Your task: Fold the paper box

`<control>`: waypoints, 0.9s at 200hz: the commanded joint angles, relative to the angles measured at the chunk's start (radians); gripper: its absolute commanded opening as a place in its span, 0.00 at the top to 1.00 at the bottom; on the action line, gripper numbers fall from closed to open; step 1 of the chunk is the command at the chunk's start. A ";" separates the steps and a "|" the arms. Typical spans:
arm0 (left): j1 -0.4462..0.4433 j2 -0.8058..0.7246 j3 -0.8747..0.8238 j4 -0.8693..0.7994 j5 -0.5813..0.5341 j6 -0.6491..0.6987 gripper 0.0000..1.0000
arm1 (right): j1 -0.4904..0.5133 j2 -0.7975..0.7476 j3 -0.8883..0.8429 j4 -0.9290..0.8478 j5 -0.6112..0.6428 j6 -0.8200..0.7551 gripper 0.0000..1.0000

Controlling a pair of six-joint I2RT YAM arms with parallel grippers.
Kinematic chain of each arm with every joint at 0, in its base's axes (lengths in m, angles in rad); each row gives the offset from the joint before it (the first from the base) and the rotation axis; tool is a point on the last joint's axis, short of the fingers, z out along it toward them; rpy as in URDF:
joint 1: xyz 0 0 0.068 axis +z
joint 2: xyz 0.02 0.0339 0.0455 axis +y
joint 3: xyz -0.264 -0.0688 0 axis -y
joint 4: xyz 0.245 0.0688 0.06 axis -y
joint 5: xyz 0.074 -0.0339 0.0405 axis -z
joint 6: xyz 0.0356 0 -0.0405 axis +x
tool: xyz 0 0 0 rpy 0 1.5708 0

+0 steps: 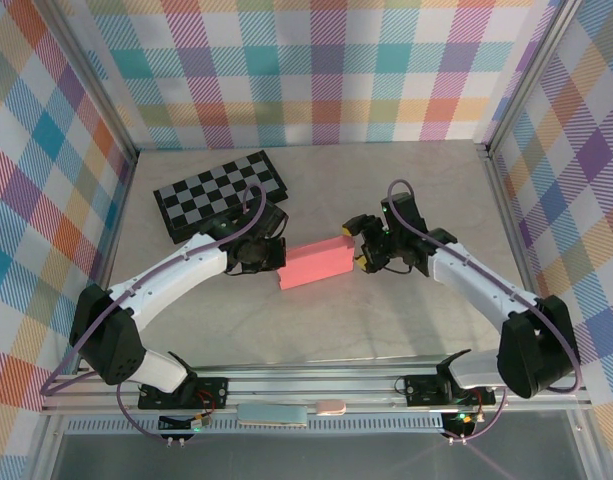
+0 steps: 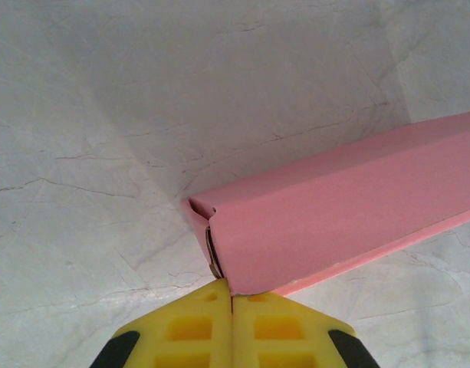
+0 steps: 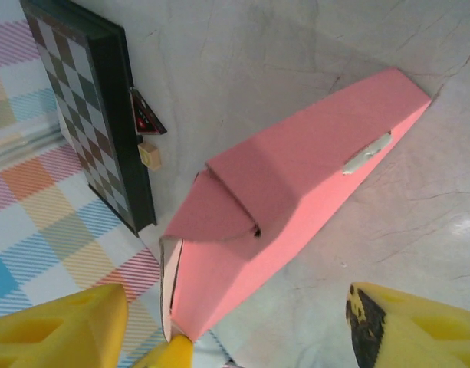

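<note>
The paper box lies about the middle of the table, closed into a long flat pink sleeve. Its long axis slants from the near left towards the far right, and an arm meets it at each end.

The left hand is at the near-left end with its yellow fingers pressed together. The box's corner sits right at their tips, and I cannot tell whether a sliver of card is nipped there.

The right hand is at the far-right end, fingers spread wide. The loose end flap, its pale inner side showing, is at the other end, by the left hand.

The checkered board lies towards the far-left corner, apart from the box. A small dark label on its side is too small to read, and the box carries no writing.
</note>
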 commanded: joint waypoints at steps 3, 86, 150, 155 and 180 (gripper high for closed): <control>-0.015 0.053 -0.023 -0.093 0.024 0.011 1.00 | -0.015 0.018 -0.027 0.107 -0.045 0.084 0.31; -0.015 0.054 -0.014 -0.097 0.028 0.011 1.00 | -0.065 0.033 -0.089 0.170 -0.059 0.066 0.60; -0.010 -0.035 0.043 -0.089 0.099 -0.106 0.65 | -0.064 0.048 -0.114 0.158 -0.034 0.053 0.69; -0.006 -0.050 0.046 -0.081 0.114 -0.128 0.63 | -0.065 0.049 -0.114 0.158 -0.033 0.052 0.69; 0.031 -0.118 0.015 0.010 0.212 -0.279 0.57 | -0.065 0.059 -0.110 0.150 -0.031 0.051 0.72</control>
